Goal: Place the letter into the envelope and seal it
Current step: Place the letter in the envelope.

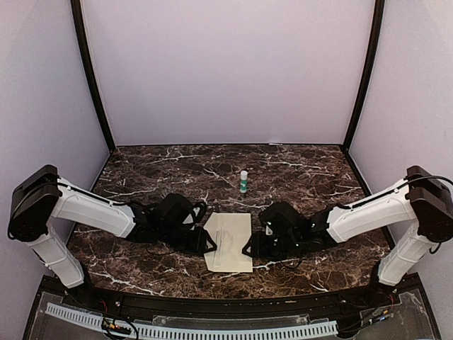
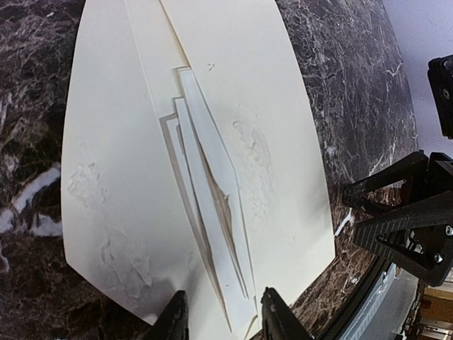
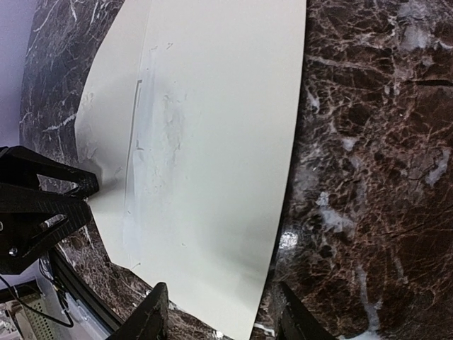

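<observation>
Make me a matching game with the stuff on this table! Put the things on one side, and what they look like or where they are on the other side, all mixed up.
Things:
1. envelope
2. small tube
3. table
4. left gripper

Descriptions:
A. dark brown with white veins
B. black, fingers apart at the envelope's edge
C. cream, lying flat in the middle
D. white and green, standing upright farther back

Right pairs: 1-C, 2-D, 3-A, 4-B.
</observation>
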Tool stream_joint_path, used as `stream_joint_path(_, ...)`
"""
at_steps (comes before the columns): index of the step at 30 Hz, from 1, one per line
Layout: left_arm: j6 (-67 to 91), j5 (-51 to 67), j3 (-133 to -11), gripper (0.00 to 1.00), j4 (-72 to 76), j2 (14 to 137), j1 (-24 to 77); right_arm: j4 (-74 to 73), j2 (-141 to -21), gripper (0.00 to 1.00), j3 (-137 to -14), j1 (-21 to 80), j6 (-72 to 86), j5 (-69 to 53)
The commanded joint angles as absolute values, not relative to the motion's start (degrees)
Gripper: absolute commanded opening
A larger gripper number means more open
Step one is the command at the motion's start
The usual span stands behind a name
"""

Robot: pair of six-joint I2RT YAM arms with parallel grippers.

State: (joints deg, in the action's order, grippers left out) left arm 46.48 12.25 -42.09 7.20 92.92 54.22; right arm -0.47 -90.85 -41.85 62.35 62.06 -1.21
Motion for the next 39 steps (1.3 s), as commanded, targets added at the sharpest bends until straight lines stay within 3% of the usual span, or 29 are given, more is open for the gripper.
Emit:
stream_joint_path(1, 47.8, 14.1, -40.5, 0.33, 8.9, 92.4, 54.5, 1.4, -91.3, 0.47, -41.5, 63.5, 63.5, -0.2)
stream_joint_path(39, 50.0, 15.9, -40.3, 0.12, 12.8, 98.8, 57.1, 3.5, -94.9, 0.39, -41.7, 65.1, 64.9, -0.6)
